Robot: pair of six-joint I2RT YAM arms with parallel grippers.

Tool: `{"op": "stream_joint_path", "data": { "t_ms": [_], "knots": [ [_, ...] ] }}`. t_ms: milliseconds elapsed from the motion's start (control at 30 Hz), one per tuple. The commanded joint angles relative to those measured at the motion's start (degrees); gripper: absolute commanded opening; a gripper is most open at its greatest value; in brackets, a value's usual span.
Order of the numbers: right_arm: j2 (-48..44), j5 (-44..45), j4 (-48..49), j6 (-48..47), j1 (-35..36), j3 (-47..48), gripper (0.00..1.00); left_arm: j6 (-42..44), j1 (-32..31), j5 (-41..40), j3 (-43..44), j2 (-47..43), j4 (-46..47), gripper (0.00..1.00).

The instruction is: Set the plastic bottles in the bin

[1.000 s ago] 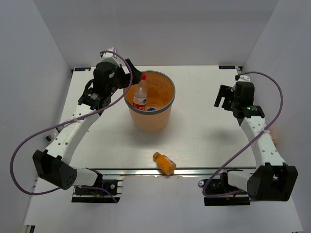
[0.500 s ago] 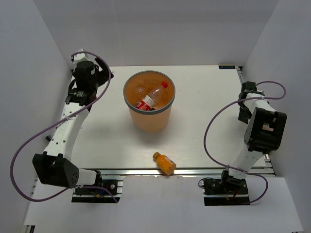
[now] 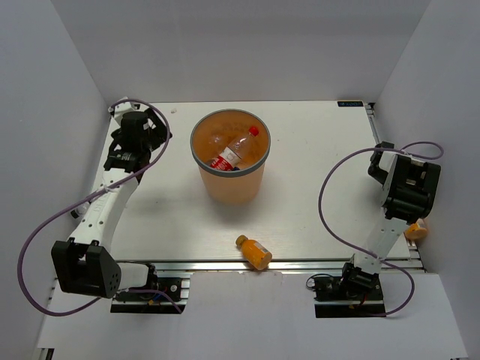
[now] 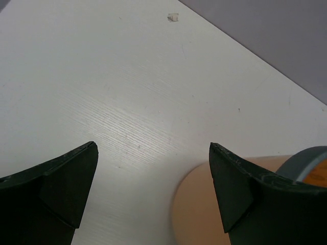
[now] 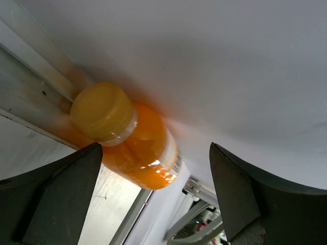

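The bin [image 3: 229, 187] already holds the red-labelled bottle [image 3: 234, 152]; left end effector [image 4: 153, 148] gapes empty beside it; right end effector [image 5: 156, 148], wide open, straddles an orange bottle [image 5: 127, 140]; a second orange bottle [image 3: 254, 253] lies at the bench [image 3: 315, 172] front.

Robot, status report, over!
Left claw, right claw open. Red-capped clear plastic bottle in round orange bin. Orange bottle at near edge; orange bottle by right wall.

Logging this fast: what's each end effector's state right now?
Left end effector: open, empty.
Right end effector: open, nothing gripped; an orange bottle lies just ahead of it.
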Motion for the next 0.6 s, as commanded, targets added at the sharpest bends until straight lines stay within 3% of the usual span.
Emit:
{"op": "stream_joint_path", "data": {
  "t_ms": [0,200,333,567],
  "knots": [
    [2.54,3.28,-1.69,1.55,-0.04,-2.0,0.89,-0.77,1.28,-2.53,0.43,-2.76,1.51,0.98],
    [2.55,-0.58,-8.89,9.97,-0.04,-3.15,0.89,-1.65,2.6,-5.52,1.58,-1.7,1.34,0.98],
    [0.79,-3.31,-7.6,12.45,-0.65,-8.59,0.89,-2.0,3.13,-5.78,1.49,-0.92,2.22,0.98],
    [4.3,-4.81,-11.28,19.83,-4.69,-7.72,0.89,-2.26,3.57,-7.53,1.93,-0.12,2.04,0.98]
  ]
}}
